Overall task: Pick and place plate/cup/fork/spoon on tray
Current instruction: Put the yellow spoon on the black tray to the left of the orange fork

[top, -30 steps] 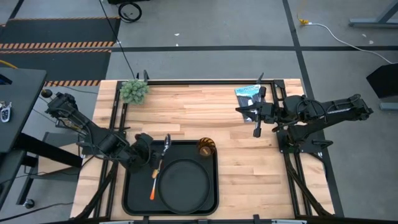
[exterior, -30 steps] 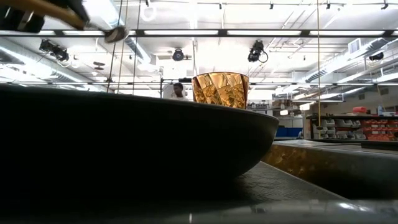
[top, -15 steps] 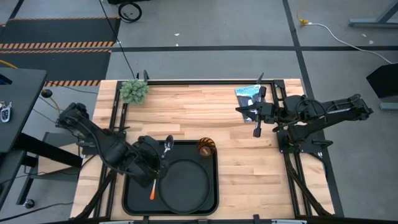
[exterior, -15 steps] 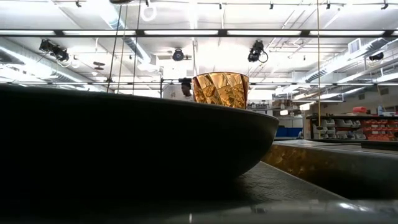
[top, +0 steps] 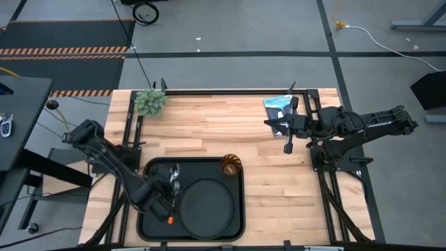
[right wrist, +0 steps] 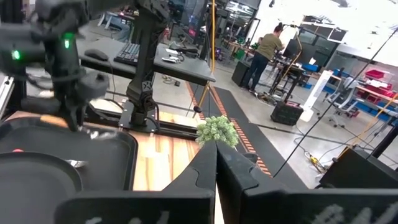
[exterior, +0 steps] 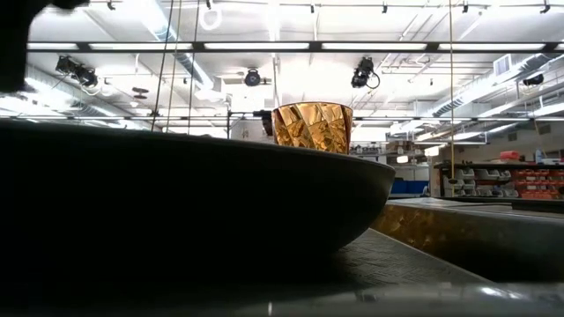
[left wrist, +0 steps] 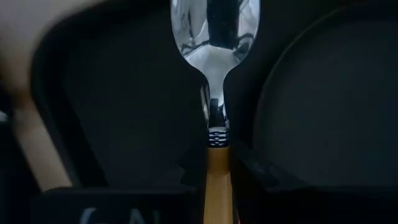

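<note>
The black tray lies at the table's near middle. On it rest the round black plate and, in its far right corner, the amber cup, which also shows in the low view. My left gripper is over the tray's left part, shut on the spoon. The spoon's bowl points toward the far edge. The orange end of the fork's handle shows on the tray beside the gripper; the fork's metal head shows too, and the rest is hidden under it. My right gripper is shut and empty at the far right. My left gripper pinches the spoon's tan handle between its two fingers, just behind the metal neck. The fingers lie along the spoon, coming from the table's near side. The bowl sticks out ahead over the tray floor; whether it touches the tray I cannot tell.
A small green plant stands at the far left and a blue packet at the far right. Bare wood lies right of the tray. People stand in the room beyond the table.
My left gripper has carried the spoon toward the table's near edge and a little toward its left edge, over the tray's left part. The spoon's bowl has swung from slanting toward the right to pointing at the far edge. The gripper has stayed shut on the spoon.
</note>
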Controlling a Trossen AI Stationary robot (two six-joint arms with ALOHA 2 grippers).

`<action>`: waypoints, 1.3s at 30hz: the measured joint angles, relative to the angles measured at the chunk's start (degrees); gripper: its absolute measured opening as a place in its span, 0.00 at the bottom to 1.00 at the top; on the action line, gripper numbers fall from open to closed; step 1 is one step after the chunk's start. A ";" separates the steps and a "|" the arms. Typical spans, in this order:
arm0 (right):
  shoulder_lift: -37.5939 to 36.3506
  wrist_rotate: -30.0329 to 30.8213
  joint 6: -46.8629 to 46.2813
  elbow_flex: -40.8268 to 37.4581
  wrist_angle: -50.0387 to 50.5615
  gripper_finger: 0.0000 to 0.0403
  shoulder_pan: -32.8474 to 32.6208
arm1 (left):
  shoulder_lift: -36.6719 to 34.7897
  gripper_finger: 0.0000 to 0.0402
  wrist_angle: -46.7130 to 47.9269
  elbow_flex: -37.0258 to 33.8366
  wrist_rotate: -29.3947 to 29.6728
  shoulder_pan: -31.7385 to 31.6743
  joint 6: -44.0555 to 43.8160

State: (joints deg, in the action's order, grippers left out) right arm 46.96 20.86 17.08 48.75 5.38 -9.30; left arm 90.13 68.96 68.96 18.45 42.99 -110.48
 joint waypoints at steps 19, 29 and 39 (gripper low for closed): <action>0.02 -1.04 -1.01 0.00 0.30 0.02 0.00 | -0.02 0.14 -21.13 -16.03 -4.71 8.30 -19.76; 0.02 -1.07 -1.91 0.00 0.44 0.02 0.00 | 1.82 0.14 -20.94 -16.03 -4.82 9.06 -20.26; 0.02 -1.09 -1.94 0.00 0.49 0.02 0.00 | 3.28 0.17 -21.14 -16.03 -5.18 9.06 -20.39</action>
State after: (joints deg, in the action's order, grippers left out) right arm 46.98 19.77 15.14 48.75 5.87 -9.30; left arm 93.41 47.82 52.93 13.27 52.05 -130.87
